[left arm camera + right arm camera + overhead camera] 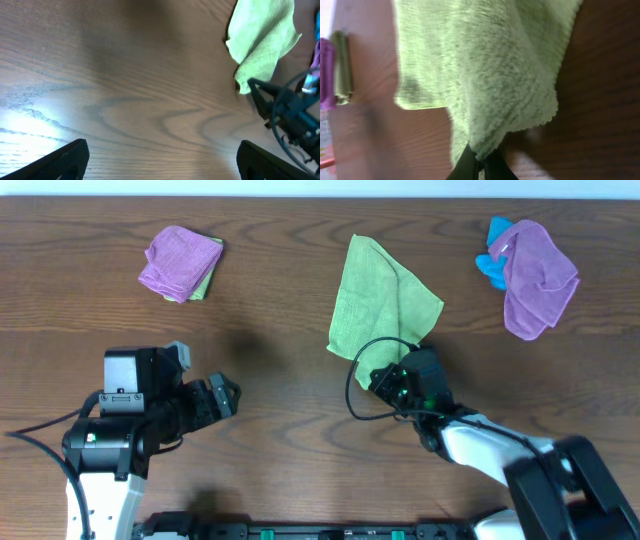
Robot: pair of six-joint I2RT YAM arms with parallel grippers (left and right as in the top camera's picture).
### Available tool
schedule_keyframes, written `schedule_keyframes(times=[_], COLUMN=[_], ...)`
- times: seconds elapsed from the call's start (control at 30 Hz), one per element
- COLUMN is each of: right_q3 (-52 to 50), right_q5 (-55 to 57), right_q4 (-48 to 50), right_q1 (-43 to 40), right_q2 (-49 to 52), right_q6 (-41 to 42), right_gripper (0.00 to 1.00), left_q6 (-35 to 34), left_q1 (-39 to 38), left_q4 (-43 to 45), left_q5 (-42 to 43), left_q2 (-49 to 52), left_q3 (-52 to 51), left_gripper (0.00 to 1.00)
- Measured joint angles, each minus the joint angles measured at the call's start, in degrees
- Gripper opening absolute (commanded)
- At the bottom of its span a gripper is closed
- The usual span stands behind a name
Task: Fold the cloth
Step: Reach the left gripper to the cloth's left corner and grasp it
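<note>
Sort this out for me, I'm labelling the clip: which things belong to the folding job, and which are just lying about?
Job in hand: lime-green cloth; right hand, pinching its near corner; left hand, open and empty.
Lying about: folded purple cloth; crumpled purple cloth; small blue cloth.

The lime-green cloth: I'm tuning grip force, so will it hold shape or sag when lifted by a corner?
Probably floppy: the lime-green cloth lies creased and folded over itself, so it should drape from the right gripper pinching its corner. Likely light: its edge looks thin. The fuzzy pile should grip rather than slip.
</note>
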Motion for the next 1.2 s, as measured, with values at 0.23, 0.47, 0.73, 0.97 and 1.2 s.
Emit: schedule_keyframes(times=[0.23,0.47,0.73,0.97,1.2], right_q3=[0.0,-0.2,-0.2,-0.2,-0.2], right_q5=[0.5,2.8,4.4,5.2,5.4], right_q4=[-10.2,-24.1,-34.3,-36.7,-36.7], right_q1=[-0.2,-3.5,-8.6,-11.4,-11.4], right_q2=[-12.8,-24.5,-34.7,-36.2,-36.2], right_q6=[-2.0,-5.1,-8.9,-10.7,-11.2], right_gripper=[0.01,0.01,0.01,0.01,0.01], left_q6=[-5.1,-6.5,-7.0,-8.8,-10.0], left_q1=[0.0,-0.6,-6.4,-12.0,-15.8], left_q4=[4.5,12.1,23.1,32.1,40.5], left_q5=[3.8,10.4,15.9,17.4,17.8], left_q2=[3.8,15.8,26.3,30.8,36.9], left_q3=[0.2,0.3,0.3,0.3,0.5], left_gripper=[0.96,0.96,0.96,0.96,0.96])
